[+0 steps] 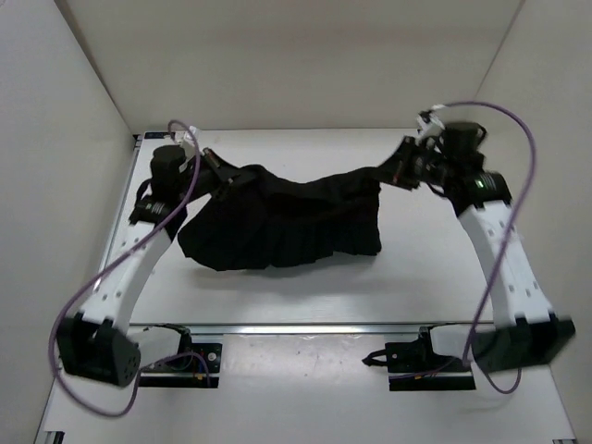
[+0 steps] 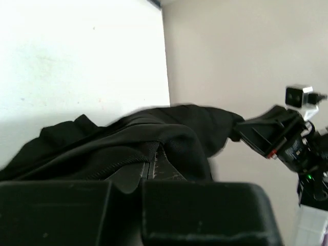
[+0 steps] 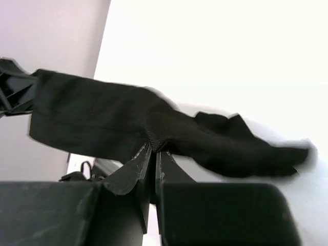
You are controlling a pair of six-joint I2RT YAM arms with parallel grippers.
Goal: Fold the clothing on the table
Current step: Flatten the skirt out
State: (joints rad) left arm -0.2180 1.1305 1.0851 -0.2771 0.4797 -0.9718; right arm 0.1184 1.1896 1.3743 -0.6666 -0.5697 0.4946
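Top external, one clothing [image 1: 287, 222], two jaws clamping it

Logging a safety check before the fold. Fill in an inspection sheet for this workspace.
Surface: white table, matte, a few small specks and a faint smudge seen.
Job's things: black clothing, wrinkled, strung between both grippers.
Clutter: nothing seen.
Grippers: left gripper shut on one end of the clothing; right gripper shut on the other end.
Cables: purple cables loop off both arms.
Surroundings: white wall panels on three sides; metal rail at the near edge.
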